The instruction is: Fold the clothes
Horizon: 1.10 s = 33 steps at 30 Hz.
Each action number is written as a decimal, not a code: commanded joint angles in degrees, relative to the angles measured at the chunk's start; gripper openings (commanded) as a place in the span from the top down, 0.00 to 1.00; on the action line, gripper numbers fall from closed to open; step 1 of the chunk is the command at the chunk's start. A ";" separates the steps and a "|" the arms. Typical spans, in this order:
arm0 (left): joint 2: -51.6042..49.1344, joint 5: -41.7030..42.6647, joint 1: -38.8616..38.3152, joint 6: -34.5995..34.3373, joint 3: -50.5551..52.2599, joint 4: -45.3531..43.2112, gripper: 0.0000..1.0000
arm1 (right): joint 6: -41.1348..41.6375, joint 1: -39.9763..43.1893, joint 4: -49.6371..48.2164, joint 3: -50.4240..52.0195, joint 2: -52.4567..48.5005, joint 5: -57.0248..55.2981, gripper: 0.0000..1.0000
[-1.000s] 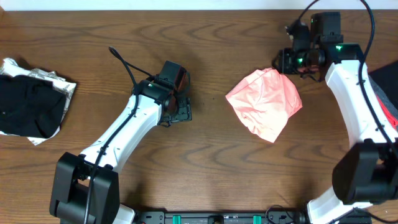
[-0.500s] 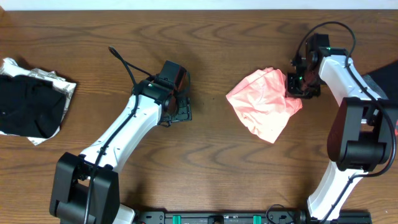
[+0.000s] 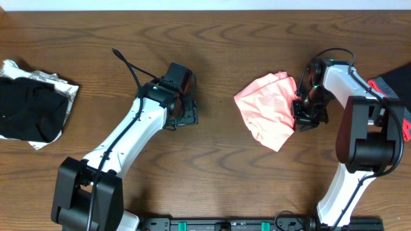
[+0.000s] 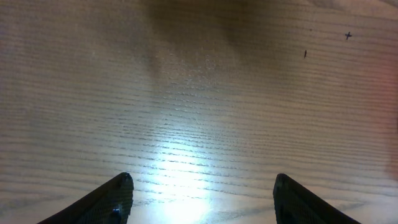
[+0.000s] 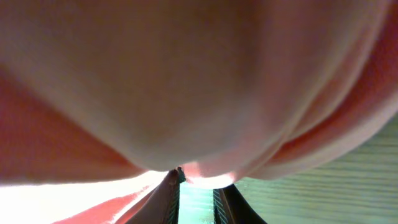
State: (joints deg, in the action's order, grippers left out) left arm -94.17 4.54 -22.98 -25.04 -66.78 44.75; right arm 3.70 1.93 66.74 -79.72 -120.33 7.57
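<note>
The salmon-pink T-shirt [image 3: 270, 109] lies bunched on the wooden table, right of centre; its lettering is hidden. My right gripper [image 3: 307, 115] sits at the shirt's right edge. In the right wrist view the pink cloth [image 5: 186, 81] fills the frame, and the right gripper [image 5: 199, 177] has its jaws nearly together with cloth at the tips. My left gripper [image 3: 183, 114] is open and empty over bare wood, well left of the shirt. In the left wrist view the left gripper [image 4: 202, 193] shows only wood between its fingers. A black garment [image 3: 29, 109] lies at the far left.
The black garment rests on a crinkled silver-white sheet [image 3: 64, 86]. A dark grey-and-red garment [image 3: 395, 96] lies at the right table edge, just beyond my right arm. Bare wood lies between the two arms.
My right gripper has moved from behind the shirt down to its right edge. The shirt's right lobe has drawn inward. The left arm has not moved.
</note>
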 commanded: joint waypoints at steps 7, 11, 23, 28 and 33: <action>-0.17 -0.04 0.15 0.98 0.31 0.13 0.27 | 0.46 -3.48 -1.29 -1.20 2.16 2.32 0.84; -0.17 -0.04 0.15 0.98 0.31 -0.02 0.27 | 0.52 -4.00 -0.76 -2.40 8.04 1.03 0.83; -0.17 -0.02 0.15 0.98 0.31 -0.92 0.28 | -0.44 -3.89 -11.52 -4.02 22.21 -4.07 0.79; -0.17 -0.02 0.15 0.98 0.31 -1.36 0.27 | -1.49 -4.52 -12.09 -3.89 17.53 -2.14 0.80; -0.17 -0.02 0.15 0.98 0.31 -1.36 0.27 | -1.46 -5.18 -14.58 -3.89 9.46 -2.19 0.80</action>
State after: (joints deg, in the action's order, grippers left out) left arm -94.17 4.54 -22.96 -25.04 -66.78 43.40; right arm 3.27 -2.28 53.19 -83.85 -106.54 4.71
